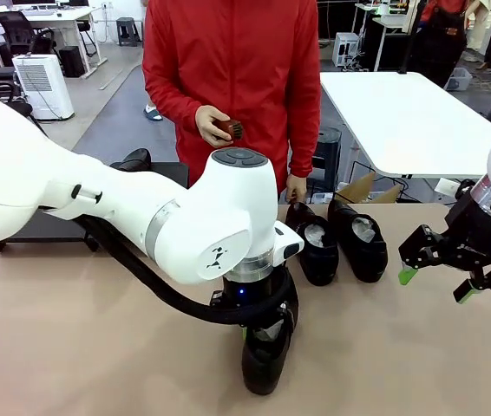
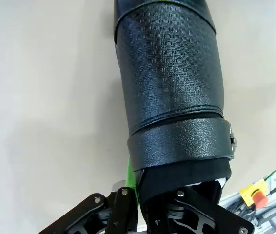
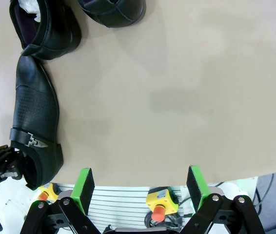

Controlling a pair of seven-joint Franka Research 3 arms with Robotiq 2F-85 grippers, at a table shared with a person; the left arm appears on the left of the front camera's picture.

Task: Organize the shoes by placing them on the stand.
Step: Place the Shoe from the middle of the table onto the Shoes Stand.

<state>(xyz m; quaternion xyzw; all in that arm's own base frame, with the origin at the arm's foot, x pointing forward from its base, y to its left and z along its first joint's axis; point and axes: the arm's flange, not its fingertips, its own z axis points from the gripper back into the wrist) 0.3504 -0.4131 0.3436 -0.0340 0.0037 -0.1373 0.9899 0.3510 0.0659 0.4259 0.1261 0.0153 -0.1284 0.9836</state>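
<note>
The left arm [image 1: 141,208] lies across the middle of the front view and hides most of the stand [image 1: 172,173], which sits behind and to the left of the buckled shoe [image 1: 265,360]. Beyond that shoe, at the table's far side, a person in a red jacket holds a small brown brush [image 1: 233,130] in one hand [image 1: 212,124].

The left gripper [image 1: 263,319] pinches the buckled shoe at the left side of its collar. One green pad [image 2: 130,178] is outside the collar and the other finger is inside the opening. The shoe appears to rest on the beige table [image 1: 98,347], toe pointing away from the robot. The right gripper [image 1: 436,284] hangs to the right of the buckled shoe with its jaws spread wide and nothing between them.

There are four black shoes. One is the buckled shoe. Two dress shoes [image 1: 341,243] lie side by side just past its toe, white stuffing showing. A fourth shoe [image 1: 133,159] is on the stand.

The buckled shoe's heel is near the table's near edge, and an emergency-stop button [image 3: 157,199] sits below that edge. To the shoe's right and left the tabletop is bare.
</note>
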